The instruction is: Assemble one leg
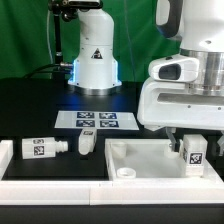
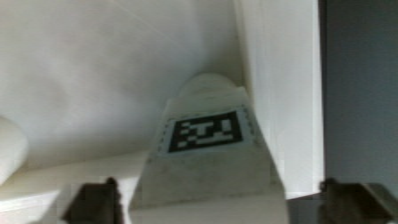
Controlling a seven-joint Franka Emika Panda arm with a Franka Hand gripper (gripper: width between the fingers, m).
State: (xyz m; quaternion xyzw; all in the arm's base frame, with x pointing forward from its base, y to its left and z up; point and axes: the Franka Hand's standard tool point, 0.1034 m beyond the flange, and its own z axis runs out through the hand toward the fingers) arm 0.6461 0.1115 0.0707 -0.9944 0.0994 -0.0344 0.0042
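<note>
Black tabletop, green backdrop behind. A second white robot arm stands at the back of the table, a blue glow at its foot. In front of it the marker board (image 1: 100, 120) lies flat, several tags showing.

Along the near edge, at the exterior view's left, two loose white pegs (image 1: 42, 148) (image 1: 86, 144) lie on their sides just beside each other, each with a tag sticker. A white rim or rail (image 1: 40, 185) runs beneath them along the table's front.

The large flat white panel (image 1: 135, 160) lies at the exterior view's right, raised edges visible, a round hole (image 1: 126, 173) near its near corner.

The arm's bulky white wrist (image 1: 185, 95) fills the exterior view's upper right, pointed straight down over the panel's far right part. It hides most of what lies behind it.

The gripper (image 1: 192, 150) is low over the panel. The leg (image 1: 194, 153) stands upright between the fingers, tag facing the camera, its lower end at or just above the panel; contact cannot be told.

In the wrist view the leg (image 2: 210, 150) runs up the middle, tag plain, with the dark fingertips (image 2: 93, 200) on either side at the frame's edge. The jaws stand mostly open around the leg.
</note>
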